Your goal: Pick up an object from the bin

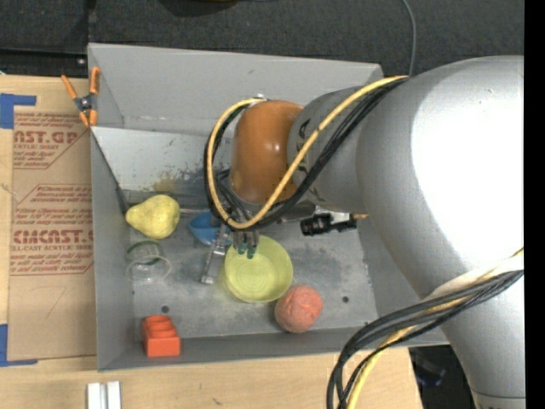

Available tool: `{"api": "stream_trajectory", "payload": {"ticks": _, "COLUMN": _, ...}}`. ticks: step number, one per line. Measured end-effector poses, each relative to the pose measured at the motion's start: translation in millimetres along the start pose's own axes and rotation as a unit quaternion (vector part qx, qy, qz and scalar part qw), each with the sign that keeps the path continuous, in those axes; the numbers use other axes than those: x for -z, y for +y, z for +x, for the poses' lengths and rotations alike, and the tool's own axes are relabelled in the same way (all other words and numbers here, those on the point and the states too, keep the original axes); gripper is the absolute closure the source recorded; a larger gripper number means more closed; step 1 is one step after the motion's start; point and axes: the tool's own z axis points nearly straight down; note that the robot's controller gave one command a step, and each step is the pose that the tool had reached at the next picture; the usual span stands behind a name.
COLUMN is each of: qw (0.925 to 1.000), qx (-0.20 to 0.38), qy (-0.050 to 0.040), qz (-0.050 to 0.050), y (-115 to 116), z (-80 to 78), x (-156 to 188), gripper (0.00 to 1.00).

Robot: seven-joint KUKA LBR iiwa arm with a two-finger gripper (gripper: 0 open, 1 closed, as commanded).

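My gripper hangs over the middle of the bin with its fingers apart, so it is open. One metal finger stands just outside the left rim of a yellow-green bowl. The other fingertip is above the bowl's inside, at its upper left. The bowl's rim lies between the two fingers, and I cannot tell whether they touch it. A small blue thing lies just left of the gripper, partly hidden under the wrist. A pinkish-red ball rests against the bowl's lower right.
A yellow pear-shaped thing lies at the left by the bin's sloped wall. Below it is a clear cup on its side. An orange block sits in the near left corner. The arm and its orange cover hide the bin's right and back.
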Motion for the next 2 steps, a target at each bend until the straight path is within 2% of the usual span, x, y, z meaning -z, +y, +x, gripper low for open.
{"api": "stream_trajectory", "payload": {"ticks": 1, "qw": 0.9935, "qx": 0.114, "qy": -0.003, "qz": 0.0, "y": -0.5, "z": 1.6, "x": 0.2, "gripper": 0.0}}
{"api": "stream_trajectory", "payload": {"ticks": 2, "qw": 0.9999, "qx": 0.002, "qy": -0.0087, "qz": -0.008, "y": 6.5, "z": -4.1, "x": 8.1, "gripper": 1.0}}
